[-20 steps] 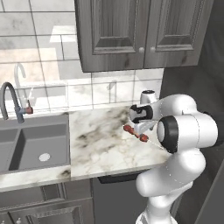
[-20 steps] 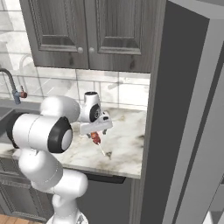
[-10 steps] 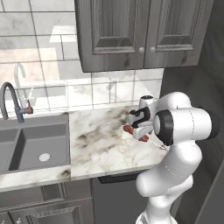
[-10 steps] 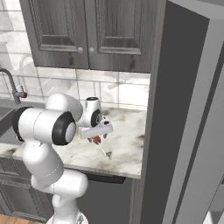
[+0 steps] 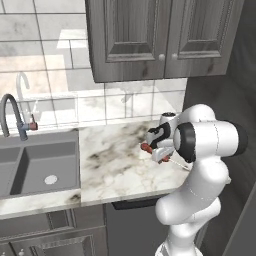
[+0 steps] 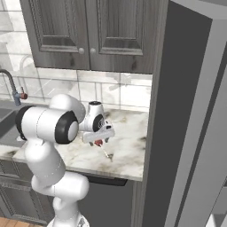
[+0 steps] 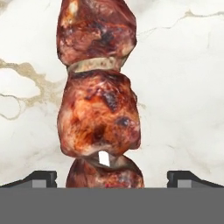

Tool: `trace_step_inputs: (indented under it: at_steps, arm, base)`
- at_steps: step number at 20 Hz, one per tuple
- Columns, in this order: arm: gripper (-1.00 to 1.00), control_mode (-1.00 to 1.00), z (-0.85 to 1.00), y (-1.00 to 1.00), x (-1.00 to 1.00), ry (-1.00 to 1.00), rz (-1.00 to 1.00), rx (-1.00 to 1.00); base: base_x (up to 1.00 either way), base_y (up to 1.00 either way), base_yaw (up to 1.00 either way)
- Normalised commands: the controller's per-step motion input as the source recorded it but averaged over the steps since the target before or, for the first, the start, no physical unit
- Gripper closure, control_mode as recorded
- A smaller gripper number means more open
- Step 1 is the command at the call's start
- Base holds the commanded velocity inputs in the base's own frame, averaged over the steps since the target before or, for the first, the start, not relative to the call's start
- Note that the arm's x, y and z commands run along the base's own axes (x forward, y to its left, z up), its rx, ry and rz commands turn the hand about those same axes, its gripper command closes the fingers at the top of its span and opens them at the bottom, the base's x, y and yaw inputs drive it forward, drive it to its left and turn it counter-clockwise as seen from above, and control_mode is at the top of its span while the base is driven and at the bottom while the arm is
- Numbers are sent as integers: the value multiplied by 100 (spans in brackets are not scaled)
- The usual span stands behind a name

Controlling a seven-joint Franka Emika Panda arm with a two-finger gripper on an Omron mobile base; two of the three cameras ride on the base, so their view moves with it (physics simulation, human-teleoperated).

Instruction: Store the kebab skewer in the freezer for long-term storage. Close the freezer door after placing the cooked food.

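The kebab skewer [image 7: 98, 113] lies on the marble counter [image 5: 115, 165], brown-red meat chunks on a thin stick. My gripper [image 7: 113, 178] hangs just above it, open, one fingertip on each side of the meat and not touching it. From the base views the gripper [image 5: 157, 145] points down over the skewer's red end [image 5: 146, 148], near the counter's right end; the gripper [image 6: 98, 135] covers most of the meat and the stick [image 6: 107, 154] pokes out toward the front. The tall grey fridge side [image 6: 186, 124] stands right of the counter. The freezer and the freezer door are hidden from here.
Dark wood wall cabinets [image 5: 150, 40] hang above the counter. A grey sink [image 5: 35, 165] with a curved faucet [image 5: 12, 115] sits to the left. The fridge wall bounds the counter on the right. My white elbow [image 5: 210, 140] bulges over the counter's front right.
The hand has come down toward the skewer and the elbow has swung. The jaws stay open. The skewer has not moved.
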Motion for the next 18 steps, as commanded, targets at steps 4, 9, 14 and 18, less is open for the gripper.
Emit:
trace_step_inputs:
  at_steps: [4, 9, 14, 18]
  arm:
    - [100, -100, -8, 0, 1, 1, 3, 2]
    - [100, -100, 0, 0, 0, 0, 0, 0]
    - [100, -100, 0, 21, 0, 0, -6, 0]
    - [100, -100, 8, 28, 0, 0, -39, 0]
  base:
    - [0, 0, 0]
    - [0, 0, 0]
    - [0, 0, 0]
    - [0, 0, 0]
